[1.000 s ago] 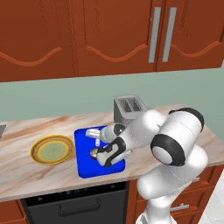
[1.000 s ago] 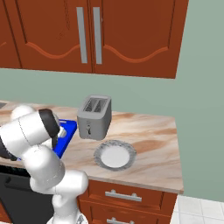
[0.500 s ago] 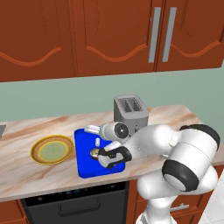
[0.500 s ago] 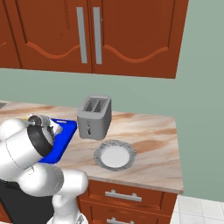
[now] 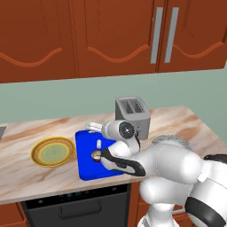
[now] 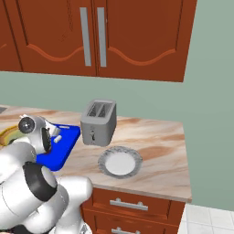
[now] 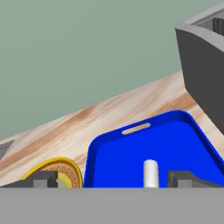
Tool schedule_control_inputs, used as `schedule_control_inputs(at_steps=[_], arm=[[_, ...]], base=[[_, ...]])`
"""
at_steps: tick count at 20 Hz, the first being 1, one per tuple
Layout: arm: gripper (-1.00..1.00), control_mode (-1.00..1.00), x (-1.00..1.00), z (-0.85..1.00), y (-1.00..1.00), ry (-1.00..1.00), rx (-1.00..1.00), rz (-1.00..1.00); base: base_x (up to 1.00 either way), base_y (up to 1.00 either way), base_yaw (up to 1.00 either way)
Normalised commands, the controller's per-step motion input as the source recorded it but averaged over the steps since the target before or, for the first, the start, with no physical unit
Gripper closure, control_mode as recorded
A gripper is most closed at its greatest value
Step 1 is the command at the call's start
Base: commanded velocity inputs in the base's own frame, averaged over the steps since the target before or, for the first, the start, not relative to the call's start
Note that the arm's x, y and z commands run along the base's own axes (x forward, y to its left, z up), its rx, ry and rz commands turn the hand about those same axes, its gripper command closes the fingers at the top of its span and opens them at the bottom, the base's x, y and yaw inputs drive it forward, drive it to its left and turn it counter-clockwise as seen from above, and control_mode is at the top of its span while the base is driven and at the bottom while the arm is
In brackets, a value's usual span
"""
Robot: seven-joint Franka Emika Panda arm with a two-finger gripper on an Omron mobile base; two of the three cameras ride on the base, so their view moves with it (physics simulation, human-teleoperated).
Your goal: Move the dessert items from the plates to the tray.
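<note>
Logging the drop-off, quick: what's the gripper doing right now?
Gripper: open, fingers wide apart, holding nothing; the white piece lies on the blue tray between them.

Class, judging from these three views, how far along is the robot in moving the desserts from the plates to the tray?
Nearly done. The white piece and the cupcake both lie on the blue tray. The yellow plate and grey plate look bare. The gripper sits by the cupcake; it is open and holds nothing.

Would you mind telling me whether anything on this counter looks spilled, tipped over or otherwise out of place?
Nothing stands out. The cupcake and the white piece sit on the blue tray, both plates, yellow and grey, are bare and flat, and the toaster stands upright.
</note>
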Motion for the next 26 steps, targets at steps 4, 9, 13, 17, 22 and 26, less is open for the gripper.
schedule_control_inputs(at_steps=[4,9,13,17,22,26], arm=[[-1.00,-1.00,-0.51,0.29,-0.04,-0.12,0.00,0.00],[-1.00,-1.00,-0.60,0.22,-0.13,-0.09,0.00,0.00],[-1.00,-1.00,-0.51,0.38,-0.11,-0.05,0.00,0.00],[-1.00,-1.00,-0.43,0.51,-0.13,-0.04,0.00,0.00],[-1.00,-1.00,-0.53,0.50,-0.14,0.00,0.02,0.00],[-1.00,-1.00,-0.73,0.41,-0.42,0.04,0.07,0.00]], base=[[0.00,0.00,0.00],[0.00,0.00,0.00],[0.00,0.00,0.00],[0.00,0.00,0.00],[0.00,0.00,0.00],[0.00,0.00,0.00]])
